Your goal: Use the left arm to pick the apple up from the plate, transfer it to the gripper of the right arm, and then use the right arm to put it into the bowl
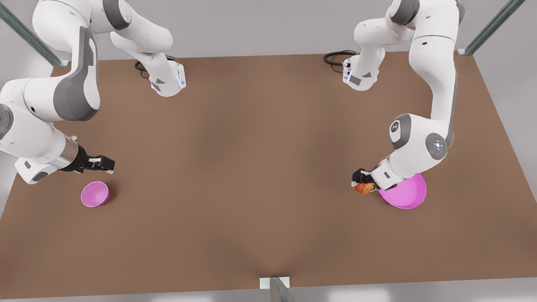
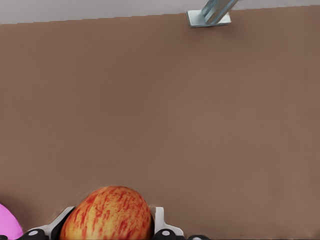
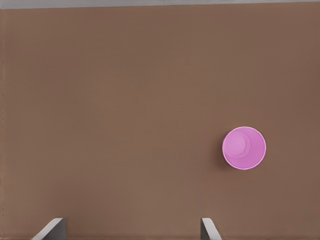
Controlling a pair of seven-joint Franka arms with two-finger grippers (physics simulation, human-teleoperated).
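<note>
The left gripper clamps the apple just off the plate at its nine o'clock, while the right gripper, fingers spread, waits above the bowl; the apple looks light, rigid and smooth-skinned, best pinched across its middle.

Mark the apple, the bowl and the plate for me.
apple [image 1: 364,188]: front view, its streaked skin below the left gripper [image 1: 361,179].
bowl [image 1: 95,194]: front view, inner floor.
plate [image 1: 409,193]: front view, bare pink surface near the rim.
</note>
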